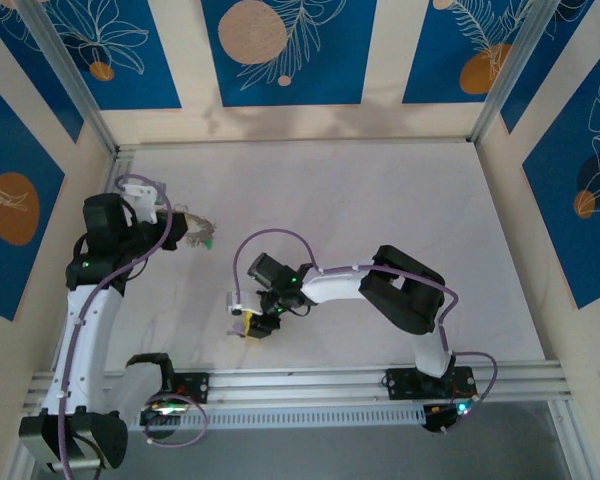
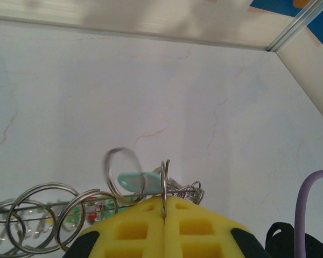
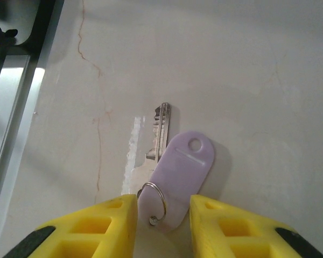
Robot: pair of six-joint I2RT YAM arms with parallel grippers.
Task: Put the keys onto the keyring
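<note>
Right gripper spread around lilac key; left gripper pinching keyring.
Right wrist view: yellow pads sit either side of the key's lilac tag at bottom centre, with a gap showing on the right. Key lies flat on table, blade pointing up-frame, small split ring at its near end. Left wrist view: pads pressed together on the thin upright ring wire, bottom centre. Teal tag just above, more rings with red and green keys at lower left. Top view: left gripper at mid left, right gripper just left of centre, well apart.
</note>
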